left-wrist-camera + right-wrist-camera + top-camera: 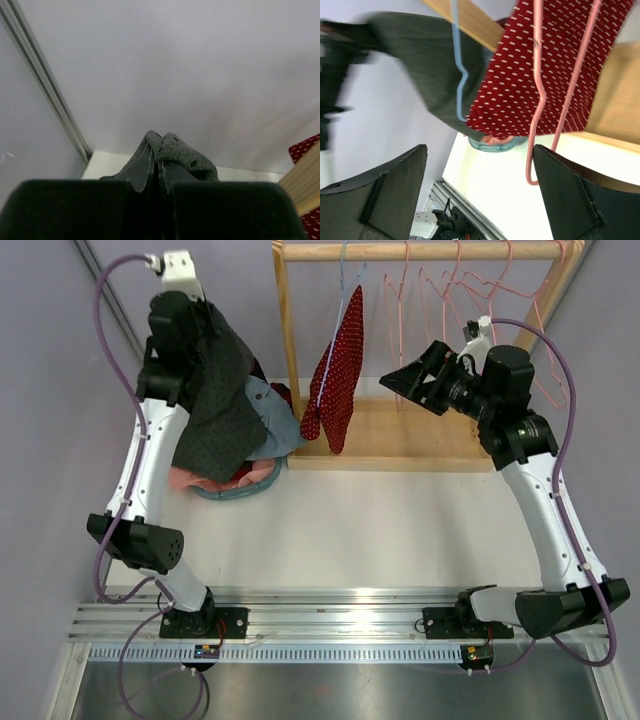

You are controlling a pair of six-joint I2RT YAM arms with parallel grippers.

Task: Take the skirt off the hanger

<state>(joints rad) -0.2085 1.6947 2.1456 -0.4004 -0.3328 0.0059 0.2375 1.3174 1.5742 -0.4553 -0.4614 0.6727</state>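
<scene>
Left gripper [159, 161]: fingers [144, 169] pressed together, clamped on a fold of the dark skirt [222, 390]. The grey speckled fabric bunches up just above the tips in the left wrist view.

Skirt position: up at the left rear of the table [380, 530], hanging from the raised left arm and down beside its forearm. It's off the wooden rack [420, 251] and to its left. The lower hem hangs over the pile of clothes [265, 425], which shows denim blue, pink and a teal edge. Can't tell if the hem touches the pile.

Right gripper [479, 150]: jaws wide apart, nothing between them. It sits in front of the rack, pointing left at the red cloth [340, 370], near it but not touching.

The red cloth has small white dots and hangs below the rack's top rail. The blue hanger [460, 75] runs along its left edge. Can't tell whether the cloth is actually on that hanger. A pink hanger [538, 70] crosses in front of the red cloth in the right wrist view, with more pink wire hangers along the rail to the right.

In the right wrist view the skirt and left arm are motion-blurred at the upper left.

Writing: the small boards [207, 650] on the metal rail [340, 620] by the arm bases may carry print, too small to read.
</scene>
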